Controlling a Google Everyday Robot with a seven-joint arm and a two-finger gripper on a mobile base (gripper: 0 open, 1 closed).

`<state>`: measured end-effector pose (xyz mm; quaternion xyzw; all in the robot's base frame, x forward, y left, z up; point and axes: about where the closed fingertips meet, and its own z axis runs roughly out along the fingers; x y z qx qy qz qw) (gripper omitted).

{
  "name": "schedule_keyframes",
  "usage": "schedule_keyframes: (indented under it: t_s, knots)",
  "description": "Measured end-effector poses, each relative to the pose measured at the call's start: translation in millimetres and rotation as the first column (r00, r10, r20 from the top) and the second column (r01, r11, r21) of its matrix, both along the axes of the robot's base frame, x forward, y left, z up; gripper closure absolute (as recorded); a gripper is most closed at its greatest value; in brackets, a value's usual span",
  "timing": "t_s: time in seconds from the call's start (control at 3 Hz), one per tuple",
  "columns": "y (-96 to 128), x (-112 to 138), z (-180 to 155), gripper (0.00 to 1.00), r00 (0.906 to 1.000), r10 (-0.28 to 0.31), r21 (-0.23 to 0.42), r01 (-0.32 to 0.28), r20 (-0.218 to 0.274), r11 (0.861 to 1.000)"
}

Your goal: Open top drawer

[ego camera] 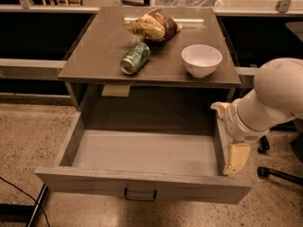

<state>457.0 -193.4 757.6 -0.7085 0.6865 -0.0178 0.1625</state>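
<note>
Standing pulled well out at six o'clock below the bench (pixel 94 56), the top drawer (pixel 142 155) shows its handle (pixel 140 193) front-centre; at four o'clock the gripper (pixel 228 137) hangs beside its right wall, jaws spread, holding nothing.

Nothing is legible on the can (pixel 135 58) or snack bag (pixel 152 25), both on the counter (pixel 94 56) beyond the end effector (pixel 231 150) at the top drawer (pixel 85 181).

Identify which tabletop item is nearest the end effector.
The white bowl, front right; the end effector is at the top drawer's right wall. The green can and snack bag lie farther left.
</note>
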Motion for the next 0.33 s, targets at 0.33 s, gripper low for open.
schedule_keyframes:
  t_s: [0.33]
  knots:
    - [0.0, 0.0, 0.0, 0.0, 1.0, 0.0, 0.0, 0.0, 0.0, 1.0]
